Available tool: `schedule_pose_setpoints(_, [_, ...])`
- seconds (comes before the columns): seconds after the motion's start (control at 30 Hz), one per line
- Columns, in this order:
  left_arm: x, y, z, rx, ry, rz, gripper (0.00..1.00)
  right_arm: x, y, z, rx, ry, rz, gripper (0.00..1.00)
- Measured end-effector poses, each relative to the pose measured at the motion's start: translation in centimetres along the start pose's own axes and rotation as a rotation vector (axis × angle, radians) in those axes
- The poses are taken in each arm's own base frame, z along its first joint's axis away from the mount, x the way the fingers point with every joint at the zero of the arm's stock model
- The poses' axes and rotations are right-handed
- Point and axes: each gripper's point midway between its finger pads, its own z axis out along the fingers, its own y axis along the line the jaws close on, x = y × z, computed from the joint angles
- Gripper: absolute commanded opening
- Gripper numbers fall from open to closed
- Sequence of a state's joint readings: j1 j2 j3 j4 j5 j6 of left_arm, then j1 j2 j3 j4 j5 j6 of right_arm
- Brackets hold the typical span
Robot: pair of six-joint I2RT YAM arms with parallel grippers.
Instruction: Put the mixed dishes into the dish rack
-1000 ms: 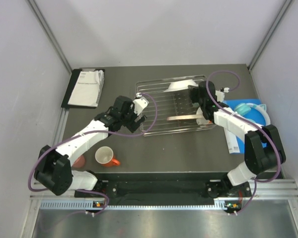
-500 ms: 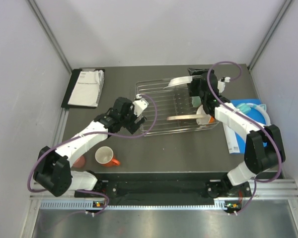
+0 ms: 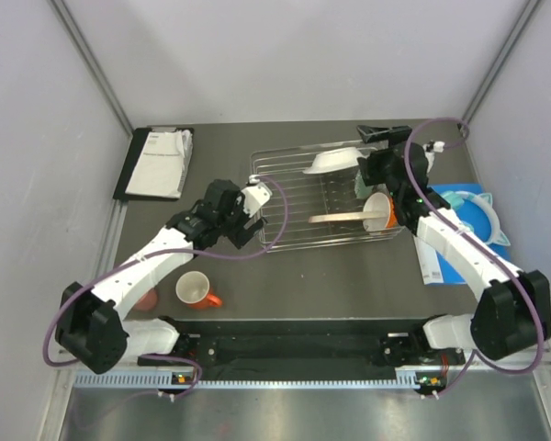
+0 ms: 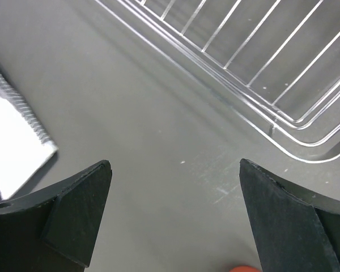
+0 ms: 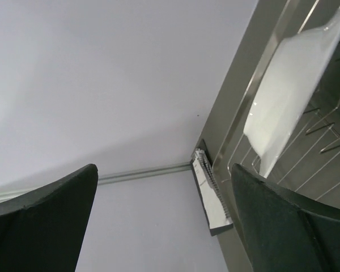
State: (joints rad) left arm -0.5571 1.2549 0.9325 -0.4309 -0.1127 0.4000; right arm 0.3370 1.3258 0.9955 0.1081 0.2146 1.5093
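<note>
Papers [image 3: 156,163] on a black tray [image 3: 124,184] occupy the far-left corner of the table [image 3: 349,285]. Nearer the arm bases, I see a salmon pink cup [image 3: 147,299], partly hidden under the left arm, and an orange mug [image 3: 195,289] just beside it. Both are on the table, outside the dish rack [image 3: 294,197]. The left gripper [image 3: 254,219] hovers just beside the rack's left edge. In the left wrist view its fingers are spread wide with only bare table between them, so it is released. Inside the rack, a thin pinkish plate [image 3: 344,218] shows edge-on, and a second orange mug [image 3: 378,209] lies at its right end. A white bowl [image 3: 335,161] is tilted over the rack's far edge; I cannot tell whether it rests on the wire. The right gripper [image 3: 367,158] is just beside that bowl. In the right wrist view its fingers are spread apart and grasp nothing, with the bowl off to the right side. Farther right, outside the rack, teal headphones [image 3: 455,200] rest on something flat and blue [image 3: 482,220].
</note>
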Motion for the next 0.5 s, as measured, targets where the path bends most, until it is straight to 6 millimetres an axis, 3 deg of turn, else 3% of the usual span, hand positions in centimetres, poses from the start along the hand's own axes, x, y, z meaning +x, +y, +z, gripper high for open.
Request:
schedule_pose_setpoints(0.13, [-0.9,1.1,-1.1,-0.028,-0.008,0.021,0.99,-1.3,1.9,-1.6,-0.050,0.001,-0.018,1.00])
schedule_pose_setpoints(0.23, [-1.8,2.1,-2.4,-0.059,-0.022,0.025,0.99,-1.6,2.2,-2.8,-0.054,0.017,-0.060,1.00])
schedule_pose_setpoints(0.37, [-2.9,4.3,-4.8,-0.104,-0.037,0.006,0.99,-1.0,2.2,-4.8,-0.010,0.025,-0.290,1.00])
schedule_pose_setpoints(0.43, [-3.6,6.4,-6.4,-0.129,-0.044,-0.042,0.99,1.9,4.3,-6.6,-0.026,0.040,-0.531,1.00])
schedule_pose_setpoints(0.5, [-3.9,8.9,-8.4,-0.161,-0.050,-0.106,0.99,8.9,8.6,-10.9,-0.176,0.120,-0.785,1.00])
